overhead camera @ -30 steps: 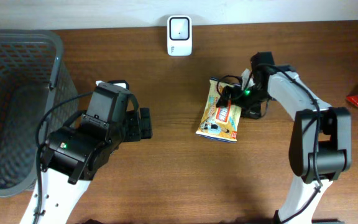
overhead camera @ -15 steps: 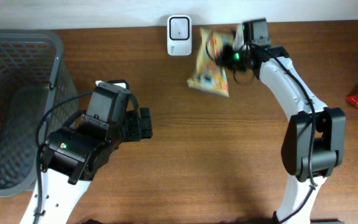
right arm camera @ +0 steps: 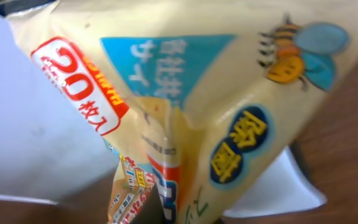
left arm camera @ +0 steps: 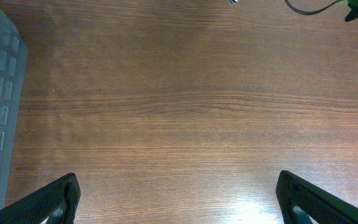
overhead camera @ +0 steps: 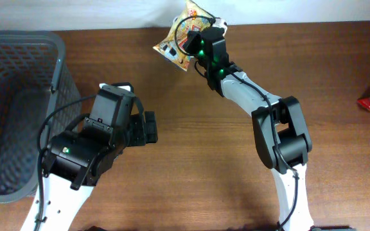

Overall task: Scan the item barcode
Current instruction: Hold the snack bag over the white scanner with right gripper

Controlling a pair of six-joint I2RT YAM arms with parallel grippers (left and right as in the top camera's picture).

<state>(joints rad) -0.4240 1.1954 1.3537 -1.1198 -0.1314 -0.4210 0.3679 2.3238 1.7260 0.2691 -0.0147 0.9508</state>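
Overhead: right gripper (overhead camera: 196, 40) clamped on the yellow crinkly plastic wipes packet (overhead camera: 172, 46) at the far edge of the brown wooden table (overhead camera: 236, 160). Near left, left gripper (left arm camera: 179, 198) fully spread, empty.

We read "20" on red badge (right arm camera: 82, 84), upper left of wipes packet (right arm camera: 197, 124), with small Japanese characters right after it. White Japanese characters on blue panel (right arm camera: 160, 62), too blurred for us to read. Yellow kanji on blue oval (right arm camera: 241, 146), unclear. Overhead view: packet print too small for us.
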